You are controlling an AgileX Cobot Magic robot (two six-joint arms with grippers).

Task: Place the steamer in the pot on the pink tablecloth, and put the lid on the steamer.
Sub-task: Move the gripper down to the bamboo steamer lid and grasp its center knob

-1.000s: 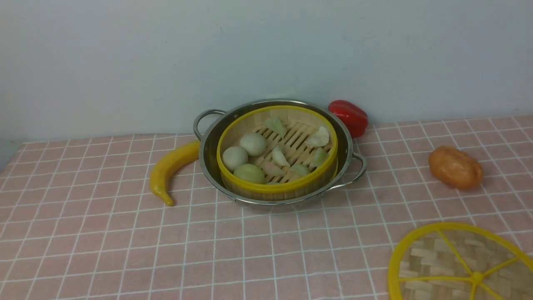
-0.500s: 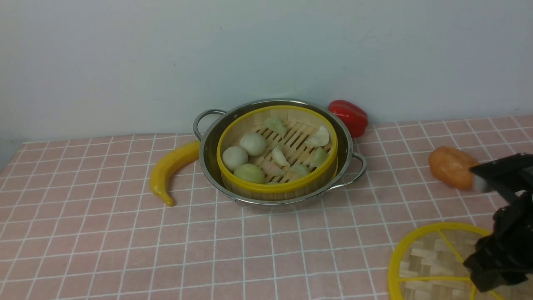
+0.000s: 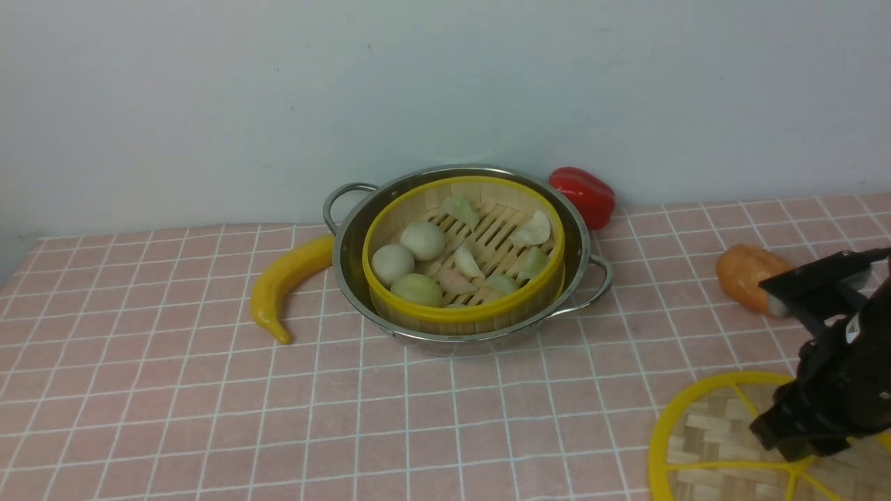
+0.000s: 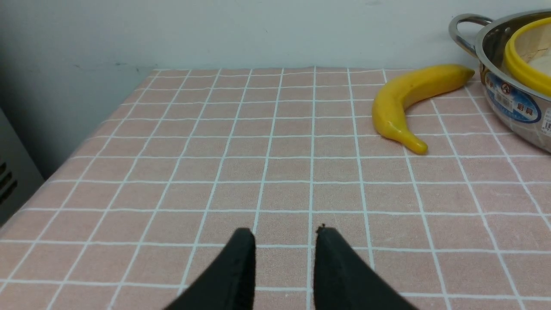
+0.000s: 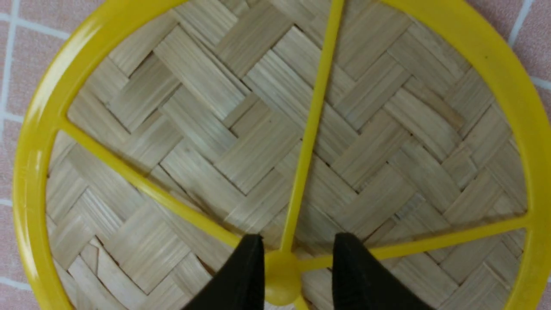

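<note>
Sitting inside the pot, the steamer rests with its bamboo wall and yellow rim showing above the steel rim at the front, and with a wider gap to the pot's wall on my left than on my right. Its top is uncovered: three round buns lie on the left of the slatted floor and pale dumplings on the right. The pot stands on the pink tablecloth, far back, near the wall.

The lid lies flat on the cloth at the near right corner, well apart from the pot, with bare squares of cloth between them. My right gripper hangs over the lid's middle, jaws apart, one finger on each side of the centre knob; one finger looks to be against the knob, the other stands off it, so nothing is clamped.

A yellow banana curves along the pot's left side, its tip just beside the left handle. A red pepper sits behind the pot on the right, close to its rim. An orange lump lies to the right of the pot, beyond the lid, and my right arm covers its right edge in the front view.

My left gripper hovers over bare cloth, spread and empty, well apart from banana and pot.
</note>
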